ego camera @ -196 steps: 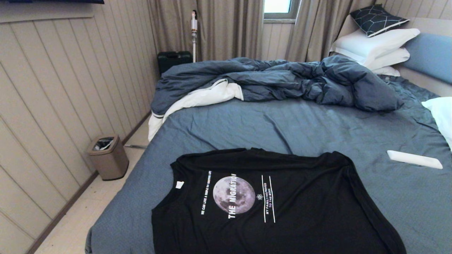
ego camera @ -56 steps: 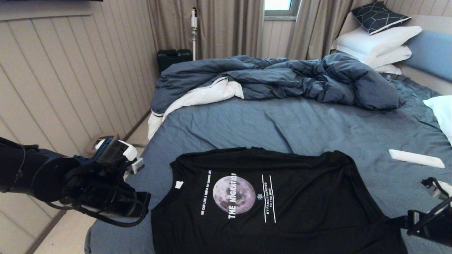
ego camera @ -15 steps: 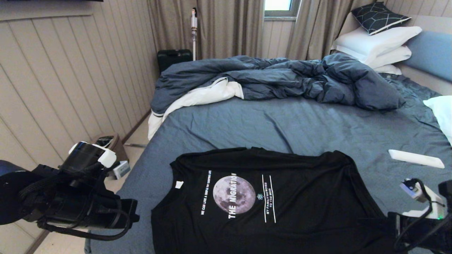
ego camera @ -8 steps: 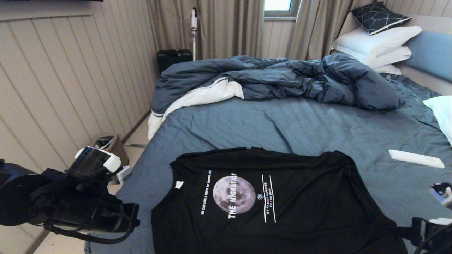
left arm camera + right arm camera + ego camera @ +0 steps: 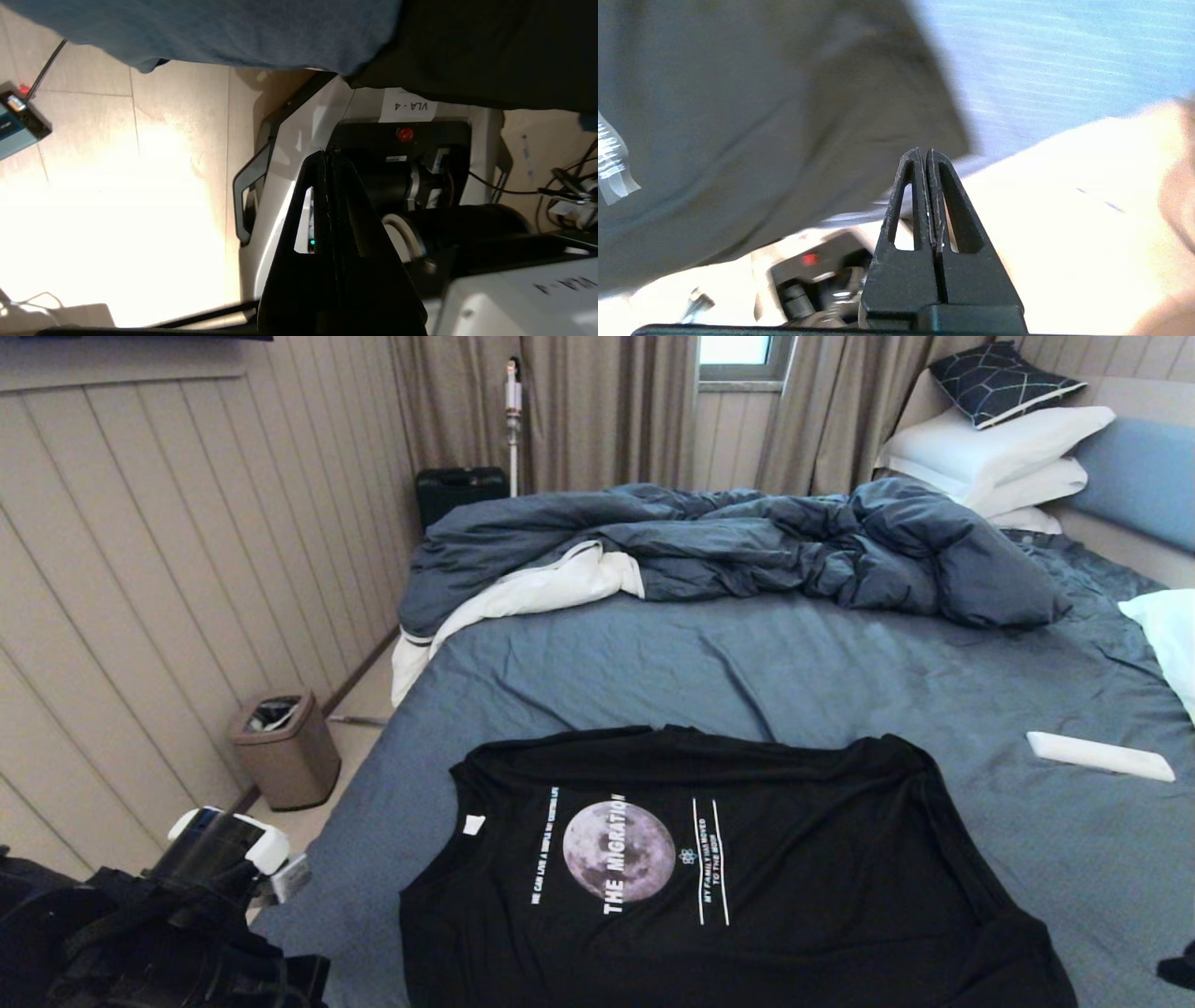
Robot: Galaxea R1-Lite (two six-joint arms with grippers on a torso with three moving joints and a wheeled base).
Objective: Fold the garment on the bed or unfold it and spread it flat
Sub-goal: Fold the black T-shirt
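The garment [image 5: 728, 887], a black T-shirt with a grey moon print and white text, lies spread flat on the near part of the bed [image 5: 794, 672]. My left arm [image 5: 140, 933] sits low at the bed's near left corner. In its wrist view the left gripper [image 5: 327, 154] is shut and empty, below the sheet's edge [image 5: 210, 28] and the garment's hanging hem [image 5: 490, 46]. The right gripper [image 5: 923, 151] is shut on nothing, just off the garment's corner [image 5: 761, 116] by the sheet [image 5: 1064, 60]. Only a dark sliver of the right arm [image 5: 1178, 971] shows in the head view.
A rumpled dark blue duvet [image 5: 747, 541] lies across the far half of the bed, with white pillows [image 5: 990, 457] at the far right. A flat white object [image 5: 1097, 756] rests on the sheet to the right. A bin [image 5: 285, 747] stands by the left wall.
Both arms have dropped back toward the near edge. The left one sank to the lower-left corner and the right one has almost left the head view. The garment lies as before.
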